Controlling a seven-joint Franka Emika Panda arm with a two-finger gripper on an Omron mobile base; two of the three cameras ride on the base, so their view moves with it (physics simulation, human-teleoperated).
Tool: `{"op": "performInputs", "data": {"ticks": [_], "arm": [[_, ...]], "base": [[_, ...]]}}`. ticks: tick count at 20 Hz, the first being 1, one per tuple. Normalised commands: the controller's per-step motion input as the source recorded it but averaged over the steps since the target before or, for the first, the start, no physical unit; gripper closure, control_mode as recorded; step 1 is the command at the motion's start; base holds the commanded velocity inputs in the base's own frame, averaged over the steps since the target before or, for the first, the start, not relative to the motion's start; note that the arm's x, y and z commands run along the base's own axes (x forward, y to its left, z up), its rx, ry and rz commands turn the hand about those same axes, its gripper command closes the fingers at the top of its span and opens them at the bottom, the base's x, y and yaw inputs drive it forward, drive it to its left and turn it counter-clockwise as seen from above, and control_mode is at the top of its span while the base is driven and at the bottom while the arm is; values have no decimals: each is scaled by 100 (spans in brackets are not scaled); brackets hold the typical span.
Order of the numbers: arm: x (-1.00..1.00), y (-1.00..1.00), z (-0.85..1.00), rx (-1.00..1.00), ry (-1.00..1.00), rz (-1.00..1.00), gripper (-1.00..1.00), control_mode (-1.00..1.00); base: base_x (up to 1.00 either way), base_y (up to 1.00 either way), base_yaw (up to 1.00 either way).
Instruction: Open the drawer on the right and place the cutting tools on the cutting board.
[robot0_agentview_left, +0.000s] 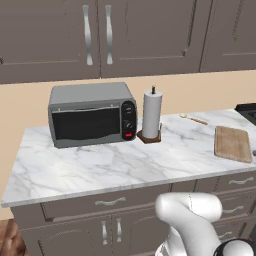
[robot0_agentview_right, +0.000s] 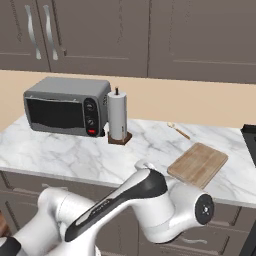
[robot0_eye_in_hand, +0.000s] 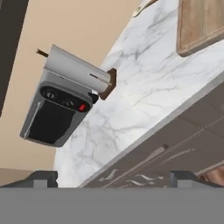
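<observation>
Drawers run in a row under the counter edge (robot0_eye_in_hand: 144, 131), just ahead of the gripper (robot0_eye_in_hand: 112, 179). Its fingers are spread wide and hold nothing. The cutting board (robot0_eye_in_hand: 199, 24) lies farther off, on the marble beyond that edge.

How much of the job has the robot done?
Nothing looks done: the cutting board lies bare on the counter, and the drawers look shut. The robot's fingers stand open, holding nothing. Opening the drawer and moving the tools are left.
</observation>
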Motion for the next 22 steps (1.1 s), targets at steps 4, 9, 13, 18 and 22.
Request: {"op": "performInputs", "data": {"ticks": [4, 9, 13, 18, 22], "arm": [[0, -16, -46, 7, 0, -10, -100, -100], [0, -7, -49, 5, 0, -10, -100, -100], [0, -2, -45, 4, 0, -10, -100, -100], [0, -10, -33, 9, 0, -4, -100, -100], [5, -10, -27, 14, 0, 0, -100, -100]], "base": [[0, 0, 0], [0, 0, 0], [0, 0, 0], [0, 0, 0], [0, 0, 0]]}}
